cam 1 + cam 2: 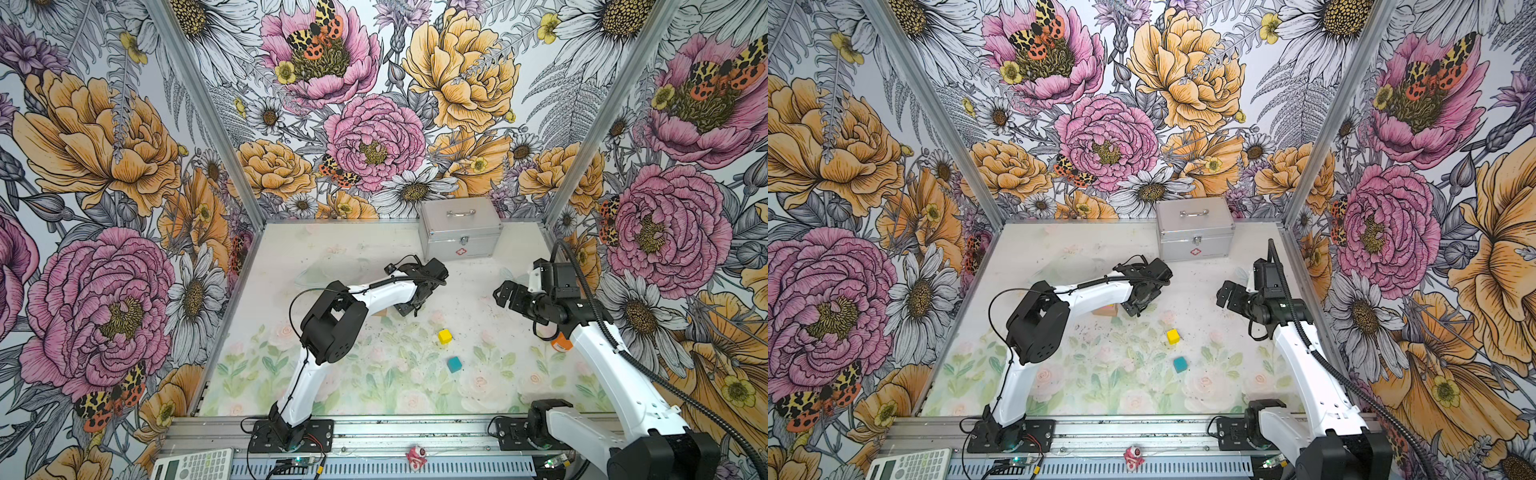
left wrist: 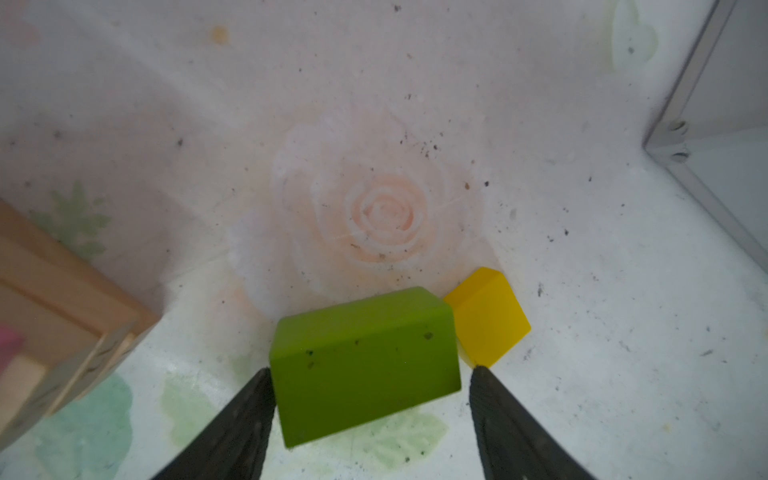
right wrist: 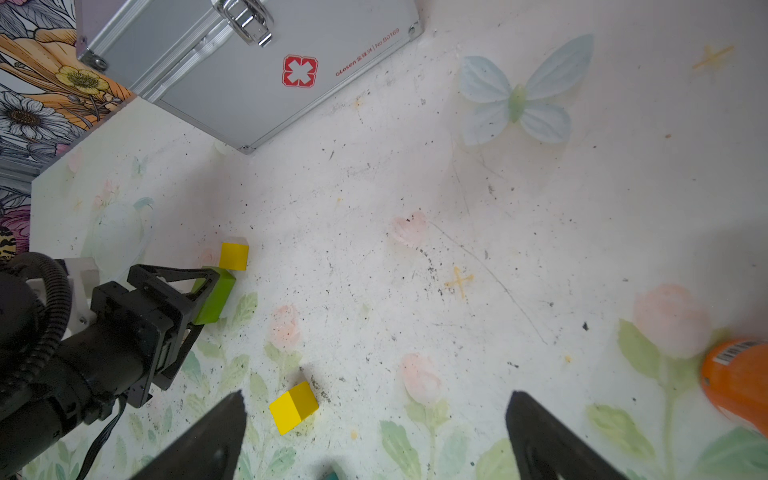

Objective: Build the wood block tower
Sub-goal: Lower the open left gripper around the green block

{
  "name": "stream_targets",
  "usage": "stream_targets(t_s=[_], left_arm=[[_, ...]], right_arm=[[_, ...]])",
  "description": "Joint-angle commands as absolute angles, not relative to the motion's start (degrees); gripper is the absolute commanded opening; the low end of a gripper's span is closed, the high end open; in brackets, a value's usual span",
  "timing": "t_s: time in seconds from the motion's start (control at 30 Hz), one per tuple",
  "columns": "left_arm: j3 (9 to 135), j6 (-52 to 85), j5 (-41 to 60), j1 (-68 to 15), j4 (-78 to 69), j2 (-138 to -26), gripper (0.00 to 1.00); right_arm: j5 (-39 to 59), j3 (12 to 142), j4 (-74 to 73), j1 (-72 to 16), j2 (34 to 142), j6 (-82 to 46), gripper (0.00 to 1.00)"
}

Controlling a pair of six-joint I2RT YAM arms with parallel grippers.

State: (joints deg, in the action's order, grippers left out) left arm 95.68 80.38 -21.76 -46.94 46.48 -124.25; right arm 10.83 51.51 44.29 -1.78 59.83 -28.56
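Green bar [image 2: 361, 345] sits between the left hand's [image 2: 370, 369] parted jaws (right hand [image 3: 377, 392] spread wide)

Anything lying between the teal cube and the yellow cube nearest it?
Nothing: only bare mat separates the teal cube and yellow cube, in both top views.

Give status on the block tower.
Done: tan base with pink layer. In hand: left tool straddles the green bar, jaws not yet shut; right tool open, empty. Left: green bar, adjacent yellow block, loose yellow cube and teal cube, all on the table.
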Motion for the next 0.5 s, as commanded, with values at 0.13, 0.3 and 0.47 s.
stream_targets(t_s=[0.13, 0.3, 0.47], left_arm=[[97.61, 79.54, -21.45, -46.06, 47.23, -125.35, 0.73], [97.65, 79.21, -21.36, -45.88, 47.14, -125.55, 0.69], [97.72, 78.90, -21.03, -45.71, 47.10, -125.79, 0.67]], right_arm=[[10.92, 50.98, 43.51, -1.49, 60.42, -27.95, 1.00], [10.83, 51.06, 43.51, -1.49, 60.47, -27.93, 1.00], [10.81, 51.02, 43.48, -1.49, 60.47, -27.95, 1.00]])
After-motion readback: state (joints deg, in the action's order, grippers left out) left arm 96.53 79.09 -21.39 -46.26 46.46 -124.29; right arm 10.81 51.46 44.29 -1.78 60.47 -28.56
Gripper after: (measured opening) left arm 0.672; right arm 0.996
